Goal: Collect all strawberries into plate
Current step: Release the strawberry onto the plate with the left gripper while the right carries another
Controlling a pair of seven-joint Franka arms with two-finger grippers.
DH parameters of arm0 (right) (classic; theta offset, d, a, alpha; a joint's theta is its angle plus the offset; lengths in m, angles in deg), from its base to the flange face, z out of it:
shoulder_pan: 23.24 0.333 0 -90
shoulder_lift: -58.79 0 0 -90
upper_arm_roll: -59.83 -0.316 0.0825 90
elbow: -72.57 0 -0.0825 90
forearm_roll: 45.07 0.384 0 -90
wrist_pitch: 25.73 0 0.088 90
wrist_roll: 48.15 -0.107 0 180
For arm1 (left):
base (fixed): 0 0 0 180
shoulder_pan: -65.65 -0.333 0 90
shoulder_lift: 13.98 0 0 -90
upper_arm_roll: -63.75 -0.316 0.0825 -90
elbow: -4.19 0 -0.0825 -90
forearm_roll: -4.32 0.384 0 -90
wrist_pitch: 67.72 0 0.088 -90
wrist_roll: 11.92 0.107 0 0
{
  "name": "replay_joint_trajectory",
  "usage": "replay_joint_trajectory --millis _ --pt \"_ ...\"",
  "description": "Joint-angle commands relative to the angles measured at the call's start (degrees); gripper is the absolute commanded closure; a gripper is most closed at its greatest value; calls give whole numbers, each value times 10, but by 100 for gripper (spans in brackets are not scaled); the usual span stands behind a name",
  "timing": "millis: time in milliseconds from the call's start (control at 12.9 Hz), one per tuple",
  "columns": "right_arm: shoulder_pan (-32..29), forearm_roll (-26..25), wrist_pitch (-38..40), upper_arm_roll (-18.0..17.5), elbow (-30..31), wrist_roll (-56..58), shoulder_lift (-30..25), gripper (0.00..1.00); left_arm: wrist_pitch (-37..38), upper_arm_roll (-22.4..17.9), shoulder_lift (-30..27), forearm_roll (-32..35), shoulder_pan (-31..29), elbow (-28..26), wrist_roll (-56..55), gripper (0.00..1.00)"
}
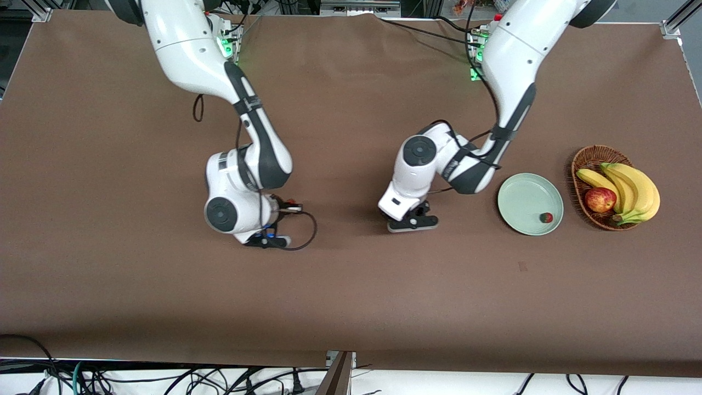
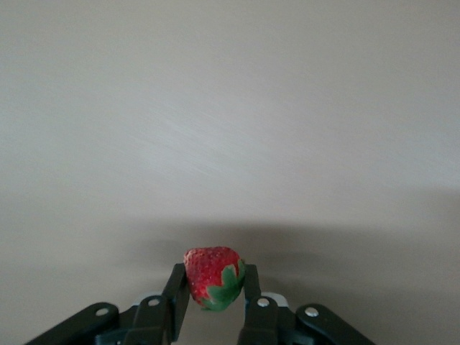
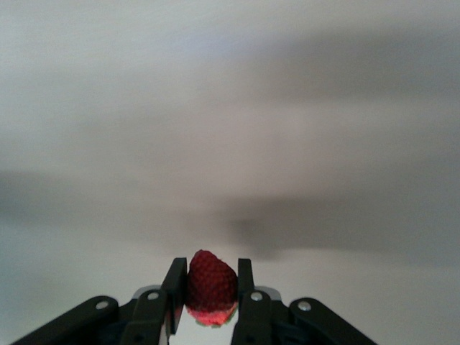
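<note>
Pinching bumpy red strawberries, left gripper and right gripper hover over brown cloth.

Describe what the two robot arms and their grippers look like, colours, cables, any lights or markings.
Both arms have glossy white shells with dark grey joint sections and round dark caps on the wrist joints. Thin black cables run along each, looping loose near the right gripper, which shows a blue spot. Green lights glow near both bases. The left gripper is black; up close, its fingers are flat black bars fixed with silver screws.
</note>
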Motion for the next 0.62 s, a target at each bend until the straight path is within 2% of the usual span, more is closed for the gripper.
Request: replay_joint_trajectory --millis 0,232,387,542 --pt "16 49 -39 -25 -18 -95 2 84 6 -4 -92 -28 -61 -103 113 98" --pt "22 59 -168 -100 -22 -205 17 82 6 -44 -151 -118 -113 -170 336 99" --pt "29 59 -286 -151 -38 -280 43 82 5 -91 -167 -180 -131 -206 480 99" --pt "55 59 -372 -164 -60 -361 71 81 6 -137 -167 -216 -132 -232 608 99"
